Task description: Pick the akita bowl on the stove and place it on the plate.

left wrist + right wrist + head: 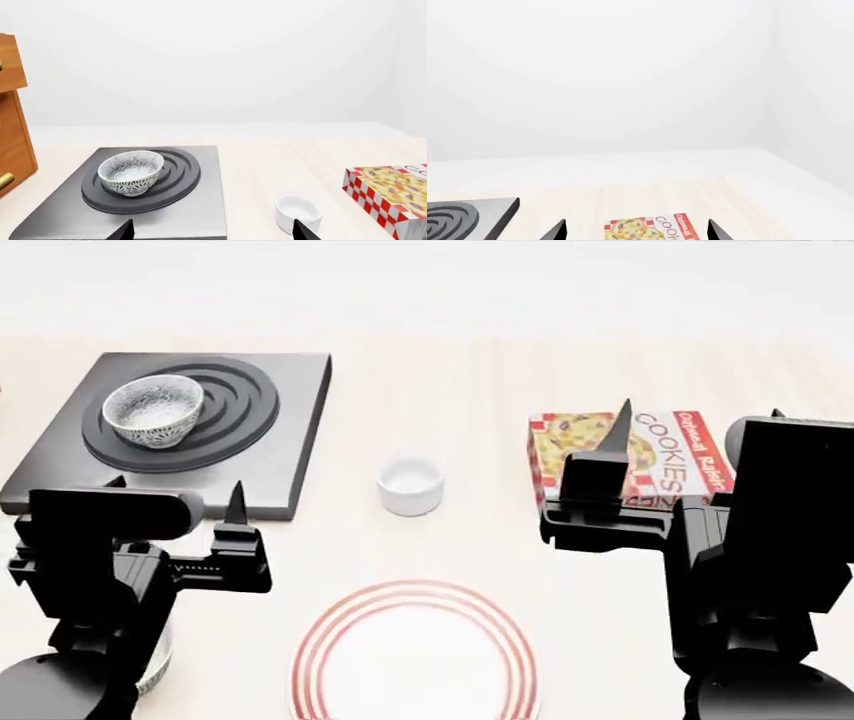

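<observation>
You're still at the reach; your left gripper [174, 508] gapes empty, so drive it toward eleven o'clock over the akita bowl [154, 410]; right gripper [694, 430] idles open.

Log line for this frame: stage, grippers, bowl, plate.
stage: pre-reach | left gripper: open, empty | right gripper: open, empty | akita bowl: on stove burner | plate: bare
</observation>
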Robot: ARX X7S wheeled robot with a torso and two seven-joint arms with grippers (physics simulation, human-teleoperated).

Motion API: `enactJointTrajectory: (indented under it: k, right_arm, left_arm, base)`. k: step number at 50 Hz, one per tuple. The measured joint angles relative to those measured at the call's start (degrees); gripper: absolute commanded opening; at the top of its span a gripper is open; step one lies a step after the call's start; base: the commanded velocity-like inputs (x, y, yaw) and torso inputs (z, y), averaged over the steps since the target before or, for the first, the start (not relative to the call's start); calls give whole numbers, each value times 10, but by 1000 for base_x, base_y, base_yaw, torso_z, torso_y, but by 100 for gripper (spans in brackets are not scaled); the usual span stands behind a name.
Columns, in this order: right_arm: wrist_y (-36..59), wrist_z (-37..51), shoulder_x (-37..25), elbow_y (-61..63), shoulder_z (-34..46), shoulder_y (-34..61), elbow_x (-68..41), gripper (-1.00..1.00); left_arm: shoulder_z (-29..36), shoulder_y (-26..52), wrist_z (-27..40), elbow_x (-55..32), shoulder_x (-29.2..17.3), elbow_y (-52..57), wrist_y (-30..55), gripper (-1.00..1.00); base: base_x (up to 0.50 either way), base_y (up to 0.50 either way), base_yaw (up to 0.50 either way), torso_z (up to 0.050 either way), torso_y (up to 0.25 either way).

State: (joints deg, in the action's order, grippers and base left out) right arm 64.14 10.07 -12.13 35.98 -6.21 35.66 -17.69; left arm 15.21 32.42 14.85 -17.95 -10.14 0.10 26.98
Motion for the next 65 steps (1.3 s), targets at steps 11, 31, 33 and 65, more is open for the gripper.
enactJointTrajectory:
  k: [11, 31, 33, 65]
  right_arm:
    - [-1, 2, -1, 0, 0, 0, -3, 100]
    - [-4, 7, -4, -1, 2, -1, -9, 100]
    - [-4, 7, -5, -1, 2, -1, -9, 100]
    - [-7, 14, -9, -2, 5, 0, -19, 100]
  left_arm:
    - [1, 3, 3, -5, -2, 4, 4, 100]
    - [5, 9, 6, -10, -6, 1, 4, 100]
    - [6, 9, 6, -10, -7, 1, 3, 100]
    - [13, 17, 11, -22, -14, 8, 11, 100]
  base:
    - [278, 0, 0, 0, 1]
    - [278, 0, 0, 0, 0]
    - [281, 0, 0, 0, 0]
    - [236, 0, 0, 0, 0]
